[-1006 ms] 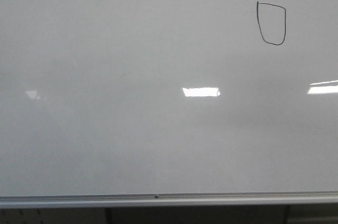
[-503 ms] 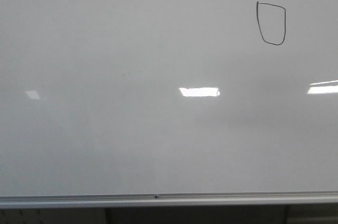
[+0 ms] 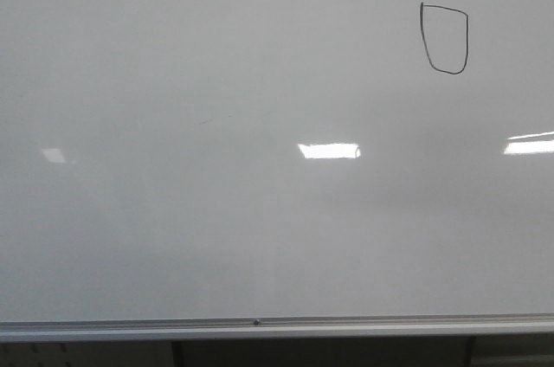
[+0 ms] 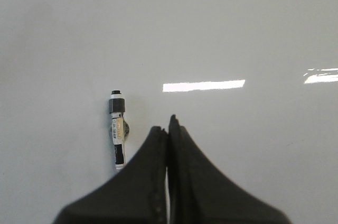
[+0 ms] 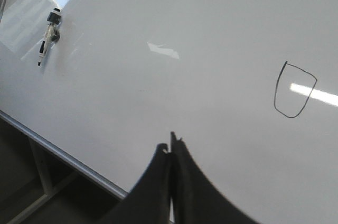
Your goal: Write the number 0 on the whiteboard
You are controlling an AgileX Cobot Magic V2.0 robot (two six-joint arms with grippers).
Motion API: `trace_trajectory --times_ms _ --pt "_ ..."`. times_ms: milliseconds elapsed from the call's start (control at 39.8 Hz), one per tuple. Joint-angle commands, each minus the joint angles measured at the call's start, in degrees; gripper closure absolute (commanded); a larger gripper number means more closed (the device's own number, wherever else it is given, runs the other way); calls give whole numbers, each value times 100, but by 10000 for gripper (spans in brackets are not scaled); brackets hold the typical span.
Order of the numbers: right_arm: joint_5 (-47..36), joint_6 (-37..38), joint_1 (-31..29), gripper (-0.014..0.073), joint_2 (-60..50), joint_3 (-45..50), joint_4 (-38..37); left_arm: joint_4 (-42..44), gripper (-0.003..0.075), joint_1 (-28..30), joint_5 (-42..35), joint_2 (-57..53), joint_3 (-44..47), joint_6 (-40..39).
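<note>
Where the whiteboard (image 3: pixel 173 228) fills the front view, the number 0 (image 3: pixel 446 38) sits far right — a thin black loop, flat-topped, rounded below. Silver rail (image 3: pixel 260 325) along the near edge. Marker (image 4: pixel 118 131) — white barrel, dark cap — lies on the board, just beside the left end effector (image 4: pixel 168 129), apart from it. Left end effector: fingers pressed together, empty. Right end effector (image 5: pixel 171 147): likewise pressed together, empty, well apart from the loop.
</note>
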Motion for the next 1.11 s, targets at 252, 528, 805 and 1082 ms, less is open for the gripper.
trace_trajectory --times_ms 252,528,805,1082 --pt "-263 10 -24 654 55 -147 144 1175 740 -41 -1420 -1094 1161 -1098" --pt "-252 10 -24 654 55 -147 144 1196 740 -41 -2133 -1079 2204 -1098" --pt "-261 10 -24 654 55 -147 144 1196 740 -41 -2372 -1079 2613 -1098" --pt "-256 10 -24 654 55 -147 144 1196 740 -41 -2372 -1079 2613 -1098"
